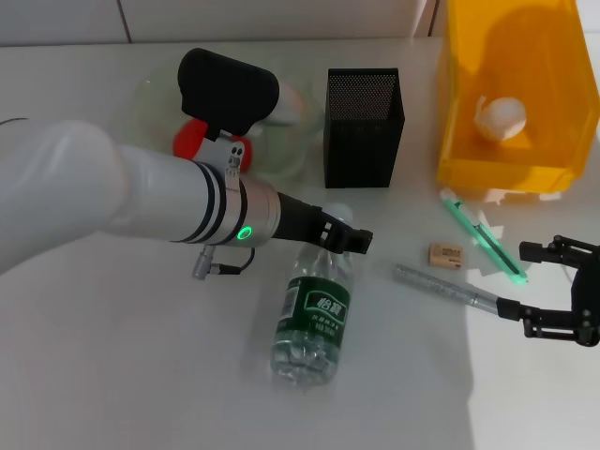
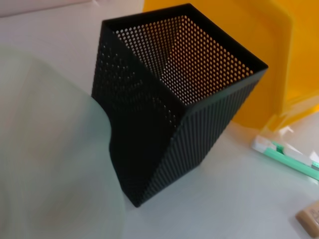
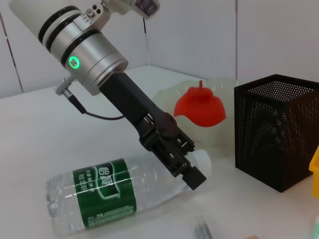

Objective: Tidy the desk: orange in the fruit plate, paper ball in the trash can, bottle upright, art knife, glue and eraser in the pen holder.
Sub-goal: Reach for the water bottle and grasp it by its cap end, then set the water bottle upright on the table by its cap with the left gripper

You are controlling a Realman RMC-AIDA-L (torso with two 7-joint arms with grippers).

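Note:
The bottle (image 1: 309,319) (image 3: 114,191) lies on its side at the middle of the table, green label up. My left gripper (image 1: 345,236) (image 3: 188,168) is down at its neck, by the white cap. A red-orange fruit (image 1: 192,141) (image 3: 199,104) rests in the clear fruit plate (image 1: 159,94) (image 3: 222,84). The paper ball (image 1: 500,117) lies inside the yellow trash can (image 1: 469,164). The black mesh pen holder (image 1: 364,127) (image 2: 184,99) stands empty. The green art knife (image 1: 483,234), tan eraser (image 1: 446,255) and grey glue stick (image 1: 445,286) lie at the right. My right gripper (image 1: 542,289) is open at the stick's near end.
The trash can stands close to the right of the pen holder, and the plate close to its left. The left wrist view shows the plate's rim (image 2: 50,149), the art knife (image 2: 294,159) and the eraser (image 2: 309,216).

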